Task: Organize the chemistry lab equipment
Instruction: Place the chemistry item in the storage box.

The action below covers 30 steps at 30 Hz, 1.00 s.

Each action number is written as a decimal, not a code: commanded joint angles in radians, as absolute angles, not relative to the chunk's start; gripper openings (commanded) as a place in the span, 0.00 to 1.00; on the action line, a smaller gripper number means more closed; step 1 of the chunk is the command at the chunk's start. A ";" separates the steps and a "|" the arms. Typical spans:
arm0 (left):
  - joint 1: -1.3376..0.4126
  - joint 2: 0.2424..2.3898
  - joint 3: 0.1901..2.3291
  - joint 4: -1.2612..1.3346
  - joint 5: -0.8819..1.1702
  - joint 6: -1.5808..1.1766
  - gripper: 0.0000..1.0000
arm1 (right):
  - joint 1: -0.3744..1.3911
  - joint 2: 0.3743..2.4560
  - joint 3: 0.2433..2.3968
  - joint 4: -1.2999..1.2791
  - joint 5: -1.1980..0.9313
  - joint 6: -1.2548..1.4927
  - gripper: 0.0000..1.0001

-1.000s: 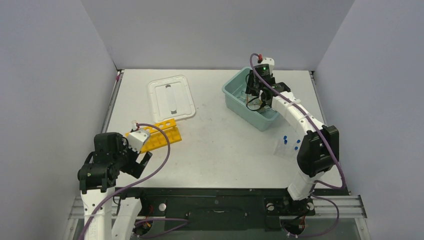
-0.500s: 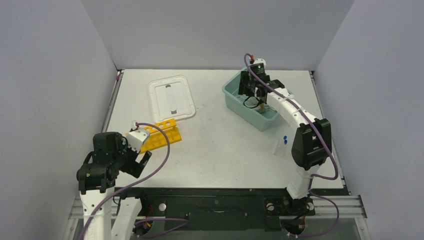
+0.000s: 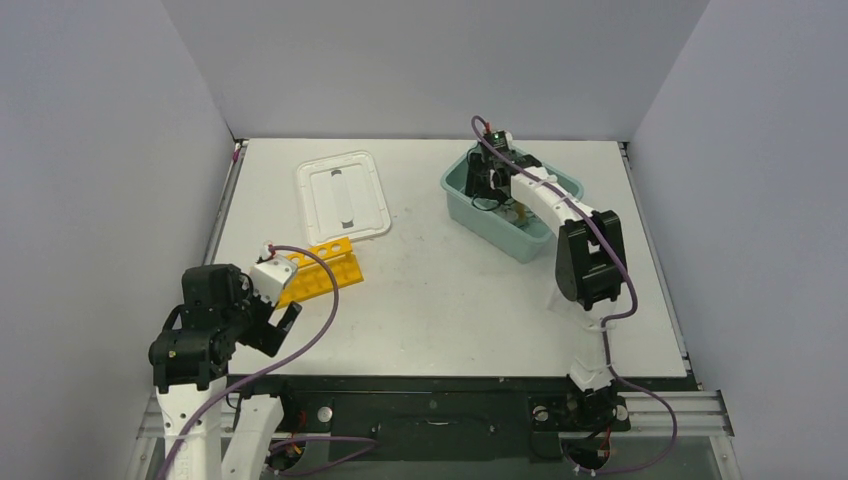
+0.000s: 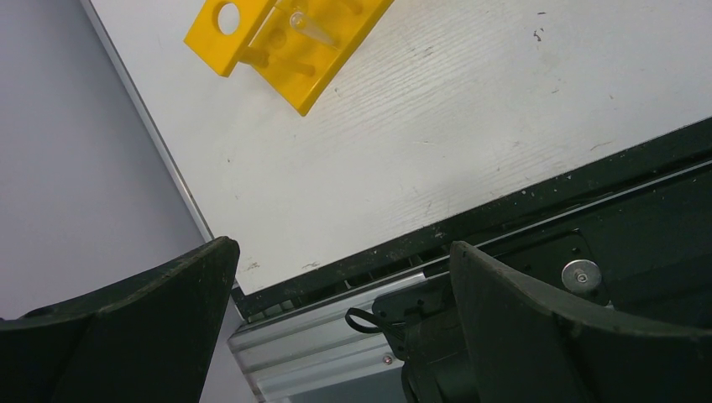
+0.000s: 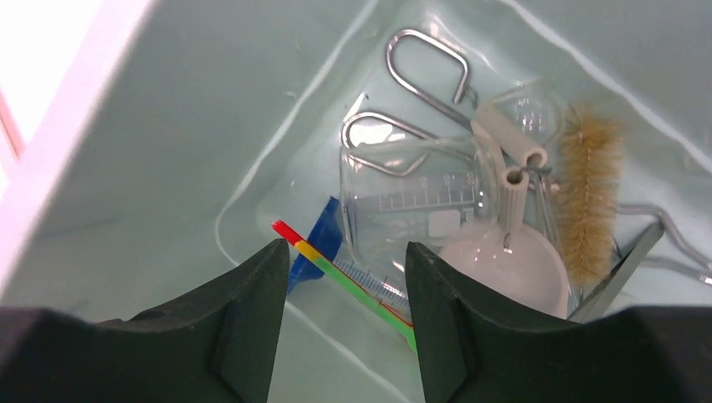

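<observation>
My right gripper (image 5: 346,252) has swung toward 8 o'clock inside the teal tub (image 5: 168,126), jaws half-spread and empty, over the beaker (image 5: 411,206) with the tongs (image 5: 428,67) at its 12 o'clock; closing blind risks cracked glass.

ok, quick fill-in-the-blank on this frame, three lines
The right gripper hangs above a beaker inside the teal ___.
The left gripper holds ___.
The rack near the left gripper is coloured ___.
Missing words: tub; nothing; yellow.
</observation>
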<state>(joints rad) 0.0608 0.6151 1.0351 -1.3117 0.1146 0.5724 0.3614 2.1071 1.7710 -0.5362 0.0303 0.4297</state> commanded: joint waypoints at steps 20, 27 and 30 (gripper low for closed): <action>0.064 0.780 1.153 -1.144 0.081 0.405 0.97 | 0.661 1.733 1.306 -0.467 -0.099 0.487 0.42; 0.063 0.857 1.188 -1.076 0.099 0.365 0.97 | 0.745 1.637 1.171 -0.429 -0.022 0.567 0.41; 0.063 0.843 1.160 -1.062 0.108 0.359 0.97 | 0.781 1.610 1.147 -0.409 0.030 0.597 0.42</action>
